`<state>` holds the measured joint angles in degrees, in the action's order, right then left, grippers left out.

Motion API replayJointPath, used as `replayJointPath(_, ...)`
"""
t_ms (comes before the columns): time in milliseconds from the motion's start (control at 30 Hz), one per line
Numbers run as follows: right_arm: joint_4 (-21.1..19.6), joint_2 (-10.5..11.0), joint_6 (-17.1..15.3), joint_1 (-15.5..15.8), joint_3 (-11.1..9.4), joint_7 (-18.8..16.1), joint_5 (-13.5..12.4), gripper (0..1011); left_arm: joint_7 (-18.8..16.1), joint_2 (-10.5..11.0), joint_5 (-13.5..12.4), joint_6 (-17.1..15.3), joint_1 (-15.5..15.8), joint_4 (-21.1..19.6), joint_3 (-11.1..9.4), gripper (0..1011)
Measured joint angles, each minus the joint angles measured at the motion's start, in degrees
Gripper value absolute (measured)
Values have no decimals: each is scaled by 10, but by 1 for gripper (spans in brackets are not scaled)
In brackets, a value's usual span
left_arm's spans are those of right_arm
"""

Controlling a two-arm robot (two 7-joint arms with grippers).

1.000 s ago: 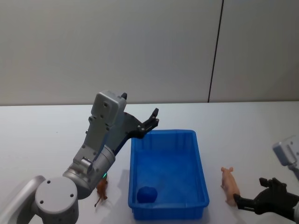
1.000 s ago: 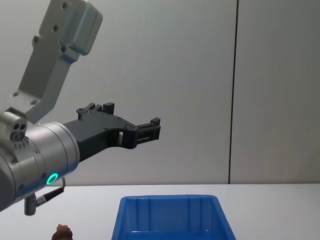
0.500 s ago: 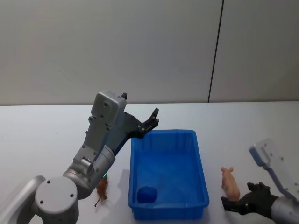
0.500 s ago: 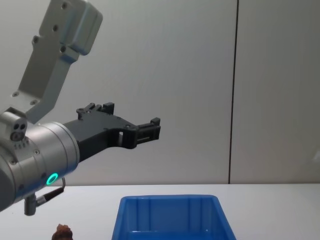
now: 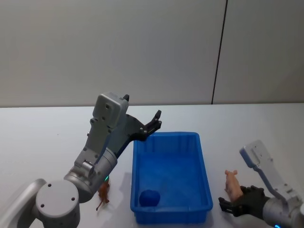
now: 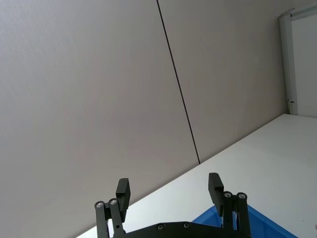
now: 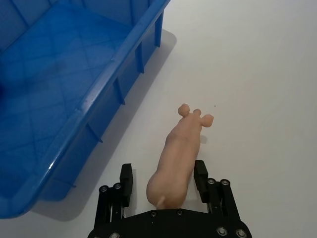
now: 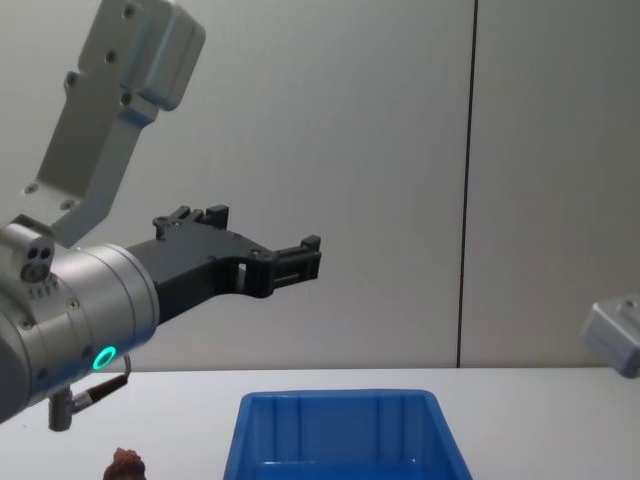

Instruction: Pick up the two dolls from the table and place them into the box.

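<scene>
A pink pig doll [image 5: 232, 184] lies on the white table [image 5: 47, 137] to the right of the blue box [image 5: 205, 176]. My right gripper [image 7: 163, 172] is open, low over the table, and its fingers [image 7: 127, 179] stand on either side of the pig's [image 7: 179, 151] rear end. A small brown doll [image 5: 103, 194] stands on the table left of the box, its top visible in the chest view [image 8: 125, 462]. My left gripper [image 5: 153, 124] hangs open and empty in the air above the box's far left corner.
A dark blue rounded lump [image 5: 149, 197] lies in the box's near left corner. The box wall [image 7: 106, 94] runs close beside the pig. A grey panelled wall [image 5: 142, 47] rises behind the table. My left arm's big joints [image 5: 57, 202] stand over the near left.
My right arm has swung in toward the box and its open gripper has slid around the pig's rear. The left arm and both dolls have not moved.
</scene>
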<state>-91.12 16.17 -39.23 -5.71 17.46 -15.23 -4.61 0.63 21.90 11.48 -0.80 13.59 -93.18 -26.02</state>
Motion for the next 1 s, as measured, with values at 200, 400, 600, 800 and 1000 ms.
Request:
replayJointPath(200,7,-5,0,-5,3,1,5,617,0,0,0,0,0,0,0,1001)
replayJointPath(400,12,-9,0,-8,5,1,8,419,0,0,0,0,0,0,0,1001)
replayJointPath(600,13,-10,1,-9,6,2,10,383,0,0,0,0,0,0,0,1001)
replayJointPath(800,9,-10,9,-9,3,12,9,383,0,0,0,0,0,0,0,1001)
replayJointPath(1000,-2,-10,27,-9,-3,29,6,383,0,0,0,0,0,0,0,1001)
